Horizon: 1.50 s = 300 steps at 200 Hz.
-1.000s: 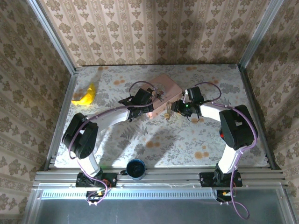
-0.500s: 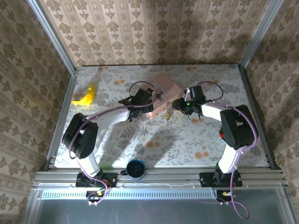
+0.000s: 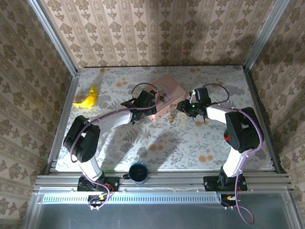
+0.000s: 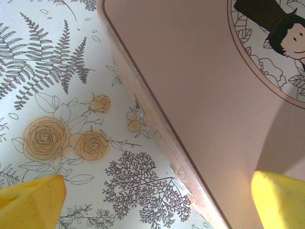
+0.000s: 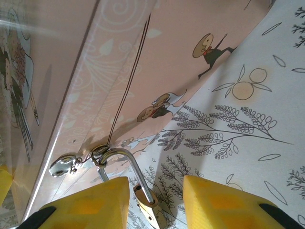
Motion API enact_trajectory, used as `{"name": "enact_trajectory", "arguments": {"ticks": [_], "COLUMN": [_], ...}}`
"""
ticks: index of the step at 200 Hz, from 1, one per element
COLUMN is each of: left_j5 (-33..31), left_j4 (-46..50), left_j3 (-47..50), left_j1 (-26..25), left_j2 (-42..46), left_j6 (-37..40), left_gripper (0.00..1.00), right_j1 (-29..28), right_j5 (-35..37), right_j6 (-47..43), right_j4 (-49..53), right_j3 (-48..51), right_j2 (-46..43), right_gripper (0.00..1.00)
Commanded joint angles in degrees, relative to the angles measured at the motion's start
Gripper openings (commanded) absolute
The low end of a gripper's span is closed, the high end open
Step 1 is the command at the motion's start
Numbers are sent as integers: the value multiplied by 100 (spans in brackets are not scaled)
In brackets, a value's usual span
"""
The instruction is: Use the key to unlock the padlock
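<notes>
right wrist: brass padlock [image 5: 148, 210] hangs from the hasp [image 5: 64, 166] of the pink box [image 5: 143, 62], just beyond right gripper's [image 5: 157, 200] parted jaws.
left gripper [image 4: 155, 202]: wide apart, empty.
step: likely bracing padlock.
next: pinch its body squarely.

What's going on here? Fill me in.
Two robot arms are working at a pink box in the middle of the table, meant to unlock the small brass padlock hanging from its clasp. The right gripper has its fingers just short of the padlock's body, with a gap showing, so it is not clamped. The left gripper is wide open, straddling the box's edge and holding nothing.
</notes>
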State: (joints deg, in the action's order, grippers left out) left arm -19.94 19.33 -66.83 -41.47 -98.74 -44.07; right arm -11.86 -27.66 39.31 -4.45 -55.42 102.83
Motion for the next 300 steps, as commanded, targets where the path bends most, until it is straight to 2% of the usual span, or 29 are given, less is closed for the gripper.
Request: {"name": "enact_trajectory", "arguments": {"ticks": [1, 154, 244, 300], "left_j5": [-29, -27, -9, 8], "left_j4": [631, 642, 633, 625], "left_j3": [94, 80, 72, 74], "left_j1": [79, 85, 69, 69], "left_j2": [-162, -171, -187, -173], "left_j6": [118, 154, 145, 127], "left_gripper": [100, 100, 100, 100], "right_j1": [49, 76, -185, -275], "right_j5": [-190, -506, -604, -456], "right_j6": [113, 286, 301, 141], "right_j4": [-230, -868, -1163, -937], "right_j3": [94, 190, 276, 174], "right_j2": [42, 294, 497, 616], "right_gripper": [36, 35, 35, 35]}}
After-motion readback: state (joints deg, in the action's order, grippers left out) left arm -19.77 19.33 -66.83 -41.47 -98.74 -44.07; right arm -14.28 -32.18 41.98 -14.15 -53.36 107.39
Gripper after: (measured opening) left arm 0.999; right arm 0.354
